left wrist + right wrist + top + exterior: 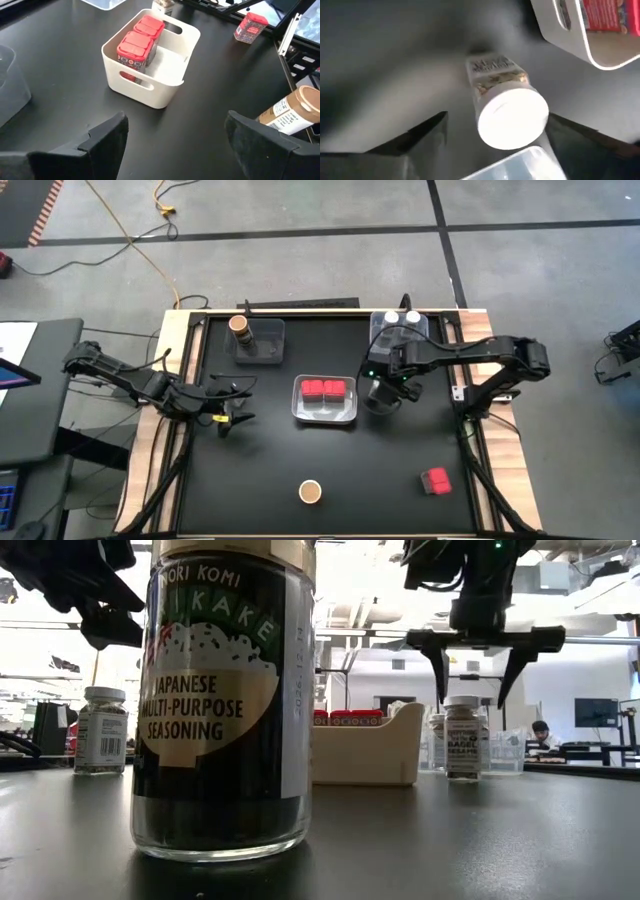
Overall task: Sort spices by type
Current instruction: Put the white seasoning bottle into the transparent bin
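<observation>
Right pincer [475,690] directly over a white-lidded jar [462,737], jaws spread wide and grasping nothing, tips level with the lid and a gap showing on each side. Jar upright on the table [380,470], long axis vertical, in line with the pincer's approach from above. Stands just beside the white tray [325,421] holding two red blocks, and near the clear tray [425,330] where two more white lids show. Right arm clearly the nearer: reaches in from its side, forearm bent over the table, wrist pointing down. Probably only a short straight drop needed before any closing on the jar's sides; little room to swing toward either tray. Left pincer [177,132] well apart, high near its own edge, facing the white tray, jaws released and empty.
</observation>
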Action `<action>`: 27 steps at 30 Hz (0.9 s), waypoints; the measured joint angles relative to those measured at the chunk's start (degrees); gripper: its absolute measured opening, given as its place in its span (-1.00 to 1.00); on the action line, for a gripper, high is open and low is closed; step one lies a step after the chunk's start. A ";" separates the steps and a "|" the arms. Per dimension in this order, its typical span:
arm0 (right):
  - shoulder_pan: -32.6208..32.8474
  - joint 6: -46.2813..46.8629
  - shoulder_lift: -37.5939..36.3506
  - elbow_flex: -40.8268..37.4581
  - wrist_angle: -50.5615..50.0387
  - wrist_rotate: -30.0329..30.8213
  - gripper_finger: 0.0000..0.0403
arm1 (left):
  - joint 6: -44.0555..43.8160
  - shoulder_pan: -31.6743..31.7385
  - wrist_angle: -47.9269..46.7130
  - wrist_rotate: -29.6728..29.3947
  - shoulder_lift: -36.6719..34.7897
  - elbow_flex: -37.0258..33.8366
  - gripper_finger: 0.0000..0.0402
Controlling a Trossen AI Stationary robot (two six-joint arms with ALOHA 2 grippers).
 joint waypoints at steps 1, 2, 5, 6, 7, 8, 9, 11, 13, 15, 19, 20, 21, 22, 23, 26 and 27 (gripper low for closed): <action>0.00 0.12 0.00 0.00 -0.11 0.00 0.82 | 0.00 -0.02 -0.15 -0.02 0.00 0.00 0.58; 0.02 0.48 0.00 0.00 -0.28 -0.02 0.86 | 0.00 0.00 -0.32 -0.02 0.02 0.00 0.58; 0.02 0.68 0.00 0.00 -0.19 -0.13 0.91 | 0.00 -0.01 -0.44 -0.04 0.00 0.00 0.58; 0.00 0.70 0.00 0.00 -0.21 -0.11 0.91 | 0.00 -0.02 -0.45 -0.04 0.00 0.00 0.58; 0.00 0.70 0.00 0.00 -0.26 -0.11 0.91 | 0.00 -0.02 -0.44 -0.05 0.02 0.00 0.58; 0.00 0.70 0.00 0.00 -0.22 -0.11 0.90 | 0.00 0.00 -0.44 -0.07 0.00 0.00 0.58; 0.00 0.70 0.00 0.00 -0.20 -0.11 0.89 | 0.00 0.00 -0.46 -0.08 0.00 0.00 0.58; 0.00 0.70 -0.04 0.00 -0.19 -0.02 0.88 | 0.00 0.00 -0.58 -0.10 0.00 0.00 0.58; 0.00 0.72 -0.07 0.00 -0.02 0.05 0.88 | 0.00 -0.02 -0.87 -0.13 0.00 0.00 0.58; 0.02 0.72 -0.07 0.07 -0.01 0.07 0.87 | 0.01 0.00 -0.88 -0.20 0.00 0.00 0.58; 0.01 4.66 -0.07 2.64 0.41 0.13 0.87 | 0.01 0.00 -0.95 -0.24 0.02 0.00 0.58; 0.01 6.36 -0.07 3.62 0.40 0.14 0.87 | 0.00 -0.01 -0.96 -0.24 0.01 0.00 0.58; 0.00 8.08 -0.07 4.73 0.11 0.18 0.87 | 0.01 0.00 -0.98 -0.24 0.01 0.00 0.58; 0.00 9.89 -0.07 6.09 -0.63 0.22 0.87 | 0.00 -0.01 -0.98 -0.24 0.00 0.00 0.58; 0.00 11.70 -0.07 7.55 -1.74 0.28 0.87 | 0.00 0.00 -0.98 -0.24 0.00 0.00 0.58; 0.03 20.47 -0.09 11.60 -6.98 0.31 0.87 | 0.02 0.00 -0.98 -0.24 0.00 0.00 0.58; 0.11 24.78 -0.09 12.66 -8.75 0.31 0.87 | 0.00 0.00 -0.98 -0.24 0.02 0.00 0.58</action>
